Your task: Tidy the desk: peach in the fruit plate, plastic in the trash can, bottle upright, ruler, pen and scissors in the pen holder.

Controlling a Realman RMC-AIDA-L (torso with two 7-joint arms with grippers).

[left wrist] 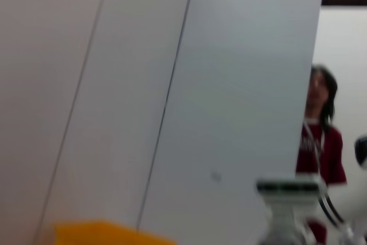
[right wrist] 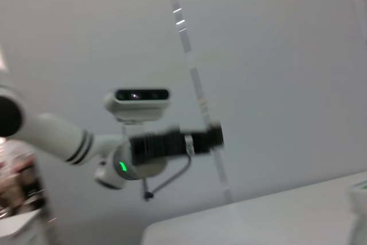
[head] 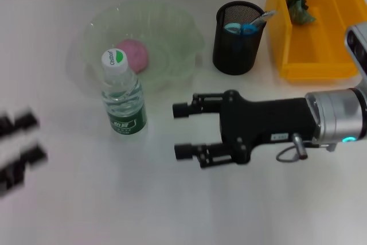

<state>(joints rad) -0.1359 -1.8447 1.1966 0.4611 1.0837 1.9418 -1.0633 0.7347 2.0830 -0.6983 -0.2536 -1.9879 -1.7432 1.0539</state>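
Observation:
A clear water bottle [head: 123, 94] with a green label stands upright on the white desk. Behind it a pink peach [head: 133, 55] lies in the clear fruit plate [head: 178, 32]. The black mesh pen holder [head: 237, 41] holds scissors and pens [head: 248, 25]. Crumpled green plastic [head: 300, 8] lies in the yellow bin [head: 312, 61]. My right gripper [head: 182, 131] is open and empty, just right of the bottle. My left gripper [head: 20, 147] is blurred at the left edge, apart from the bottle.
The right wrist view shows the left arm [right wrist: 149, 147] against a wall and the bottle's cap at the edge [right wrist: 360, 190]. The left wrist view shows a wall, a yellow bin edge [left wrist: 103, 230] and a person [left wrist: 321, 136].

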